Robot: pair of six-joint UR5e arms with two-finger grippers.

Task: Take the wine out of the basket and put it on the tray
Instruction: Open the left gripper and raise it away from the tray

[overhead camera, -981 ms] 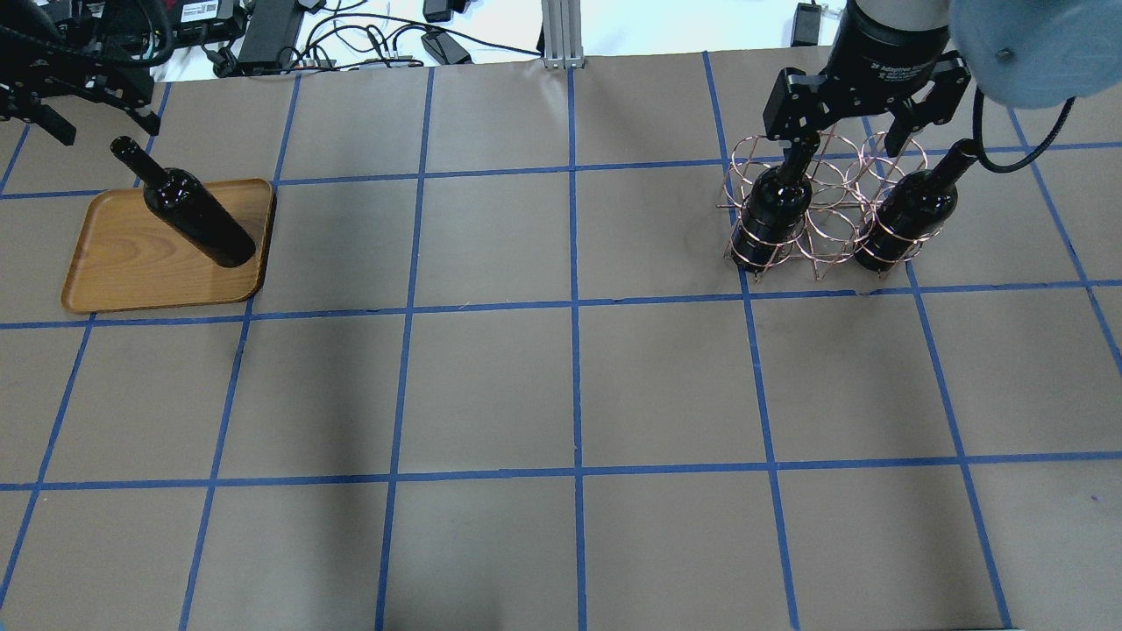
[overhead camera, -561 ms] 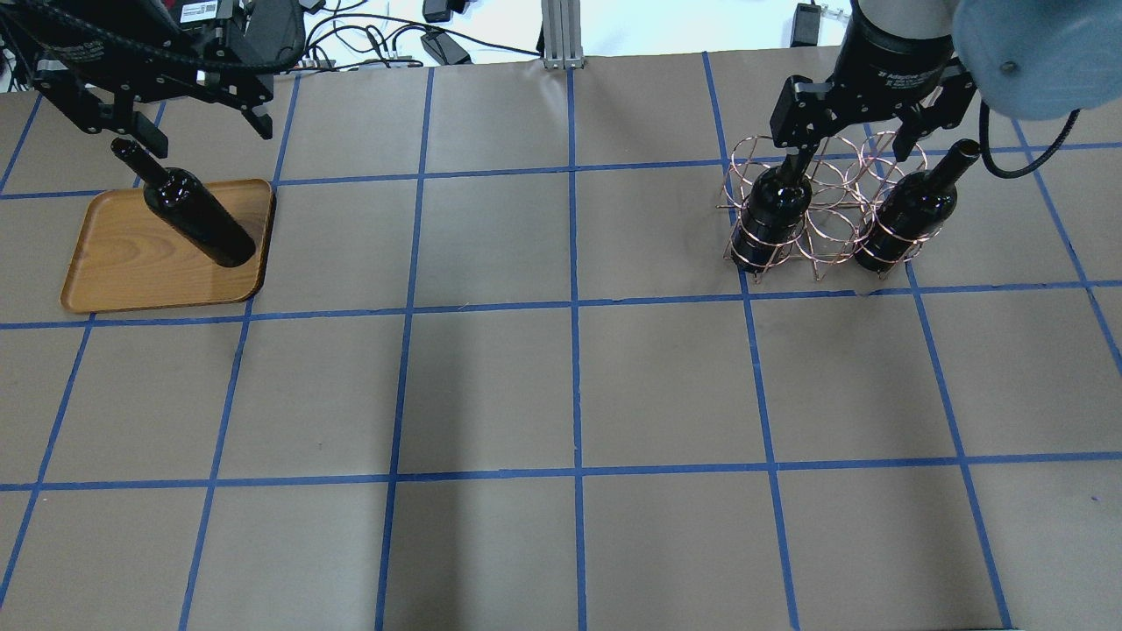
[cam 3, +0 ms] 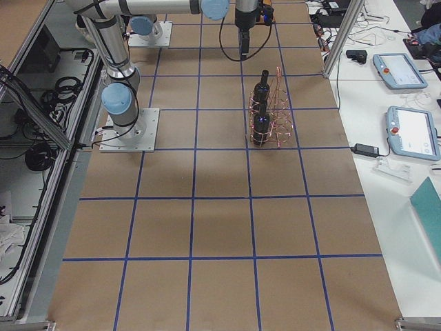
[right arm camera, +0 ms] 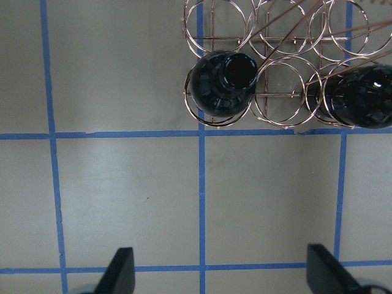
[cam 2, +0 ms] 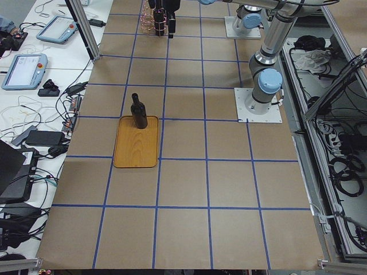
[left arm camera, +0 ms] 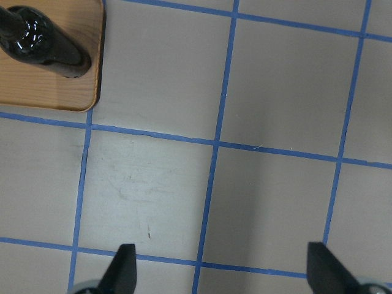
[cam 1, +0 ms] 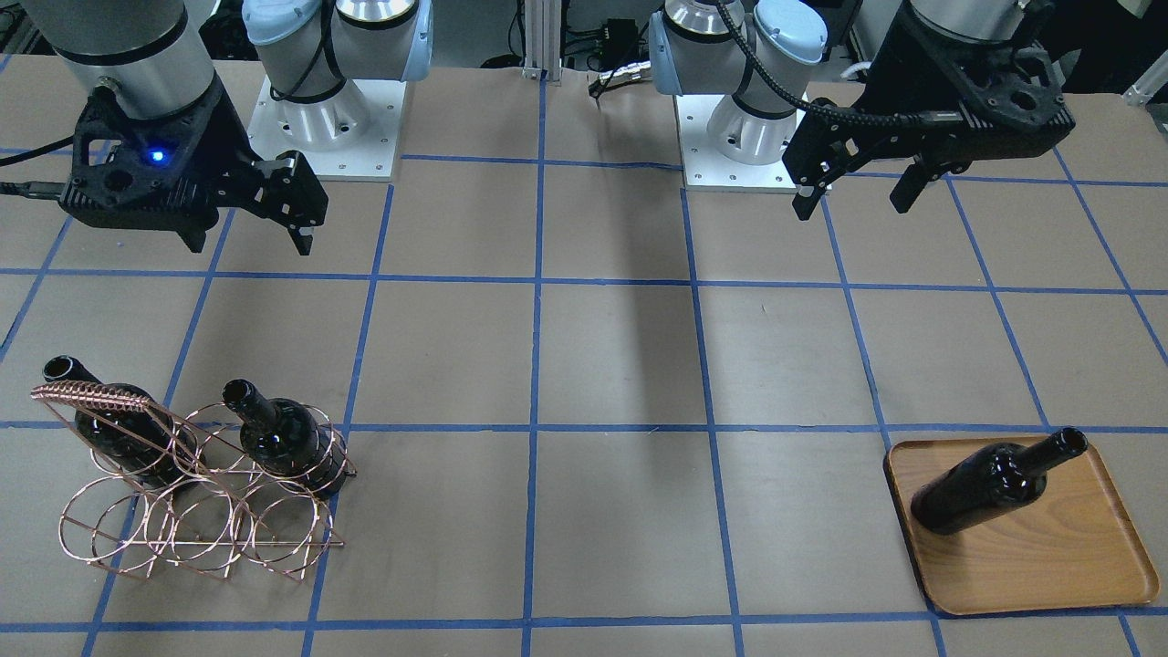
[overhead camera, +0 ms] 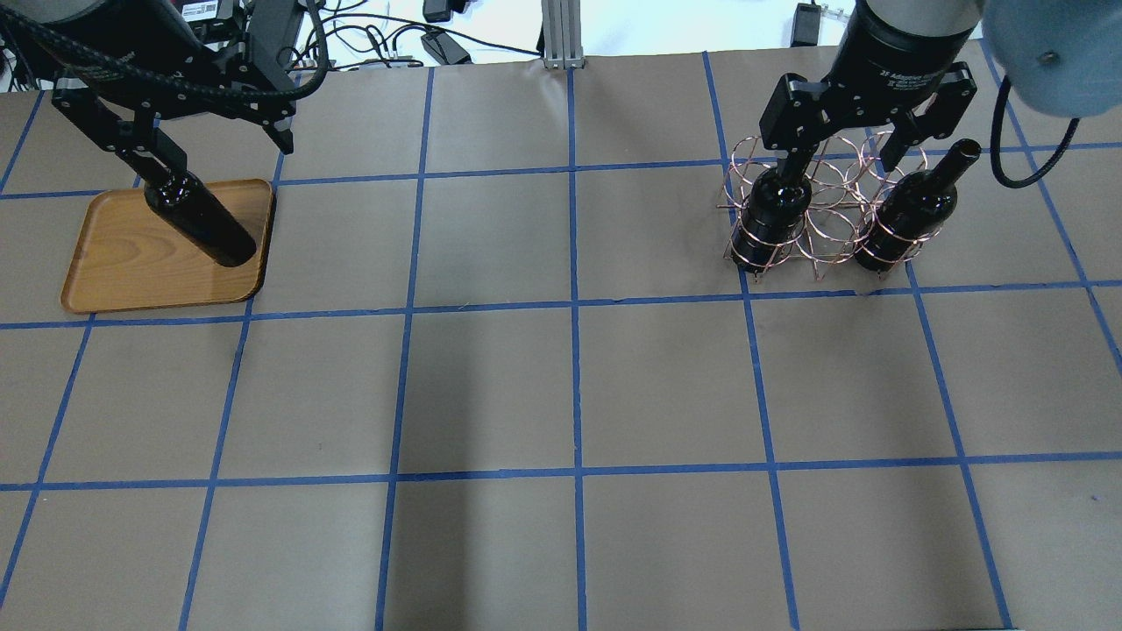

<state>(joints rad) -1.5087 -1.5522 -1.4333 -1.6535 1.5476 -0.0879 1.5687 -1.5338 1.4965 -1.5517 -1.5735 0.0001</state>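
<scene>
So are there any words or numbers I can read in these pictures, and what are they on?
"2F Adaptive": white print on the black body above the right gripper; what follows is too blurred.
The white sticker beyond the table's far edge: too small to read.
The pendant screens on the side desk: too small to read.
The wine bottles: no label, no text.

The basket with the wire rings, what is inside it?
The basket holds two upright bottles, the first bottle and the second bottle, one at each end, an empty ring between. From the front, the handle bar covers part of the second bottle's neck.
</scene>
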